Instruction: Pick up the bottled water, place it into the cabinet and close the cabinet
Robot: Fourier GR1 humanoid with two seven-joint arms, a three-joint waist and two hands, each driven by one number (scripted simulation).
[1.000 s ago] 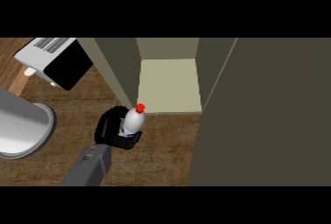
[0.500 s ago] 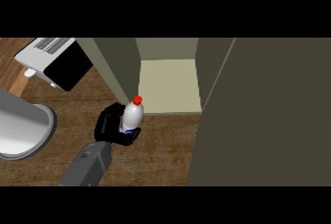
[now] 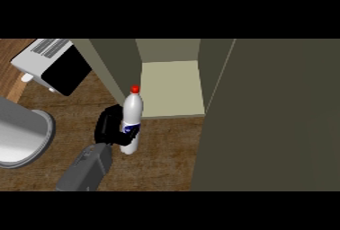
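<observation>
One hand (image 3: 109,126), the left, was seen curled round the bottled water (image 3: 131,120), held tipped over with its red cap toward the open cabinet (image 3: 171,90), whose floor lay just ahead and rightward.

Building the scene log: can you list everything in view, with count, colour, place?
bottled water: one, white with red cap and blue label, tipped over, held just outside the cabinet opening
cabinet: one, olive-grey, open, pale shelf inside; its door fills the view's right
toaster: one, white with black side, upper left
pot: one, grey metal, left edge
counter: one, brown wood
left hand: one, black, curled round the bottle, grey forearm
right hand: not in view
</observation>
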